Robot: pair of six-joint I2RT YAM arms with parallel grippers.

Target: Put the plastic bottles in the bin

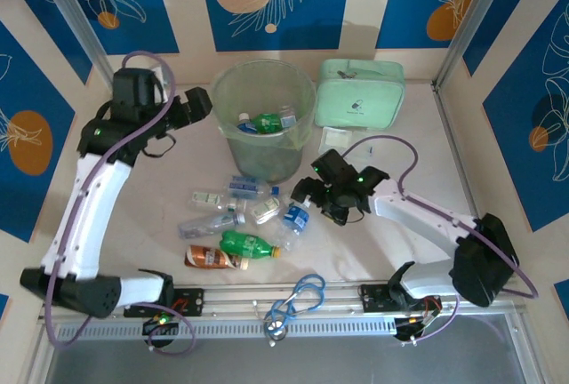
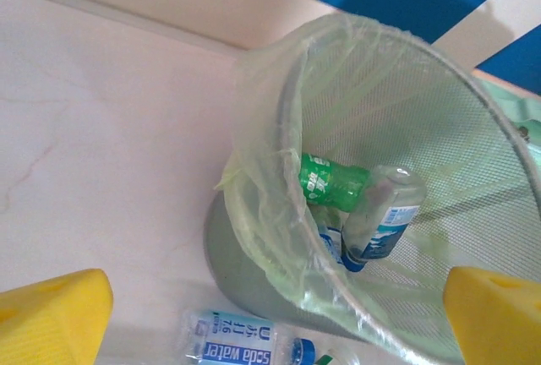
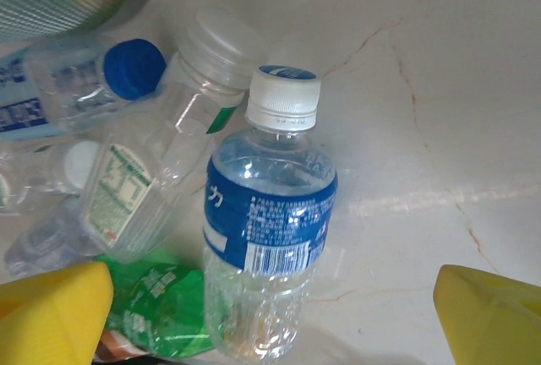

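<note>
Three plastic bottles [image 1: 265,122], one green and two clear with blue labels, lay inside the bin [image 1: 267,160] at the far middle of the desk [image 1: 160,215]. About seven more lay clustered on the desk just in front of the bin, among them a brown-orange bottle [image 1: 209,258]. The left gripper [image 1: 201,104] hung at the bin's left rim, fingers [image 2: 55,318] spread wide and empty. The right gripper [image 1: 331,206] hovered over a blue-labelled water bottle [image 3: 266,230], fingers [image 3: 51,314] spread either side, not touching it. A mint-green zip case [image 1: 360,91] sat right of the bin.

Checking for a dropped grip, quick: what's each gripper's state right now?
Left gripper: open, empty, above the bin.
Right gripper: open, over a blue-labelled bottle, not touching it.
</note>
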